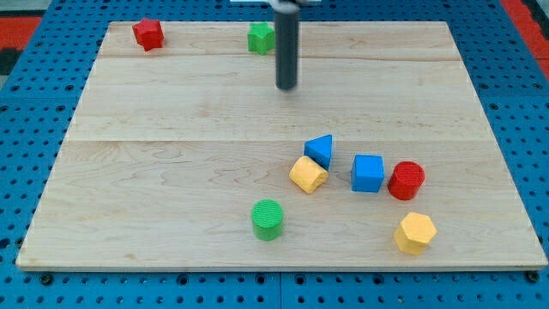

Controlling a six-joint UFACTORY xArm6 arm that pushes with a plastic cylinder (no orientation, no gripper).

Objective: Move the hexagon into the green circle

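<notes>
The pale wooden board (pixel 171 112) lies on a blue pegboard surface (pixel 34 103), and eight blocks rest on it. At eleven o'clock, near the top edge, sits a red block (pixel 147 33); at twelve o'clock, a green block (pixel 261 38). Toward four o'clock is a cluster: a blue triangular block (pixel 320 149) touching a yellow block (pixel 308 173), then a blue cube (pixel 367 172) just beside a red cylinder (pixel 406 180). A yellow hexagon (pixel 415 233) lies at five o'clock, and a green cylinder (pixel 268 219) stands at six o'clock.
</notes>
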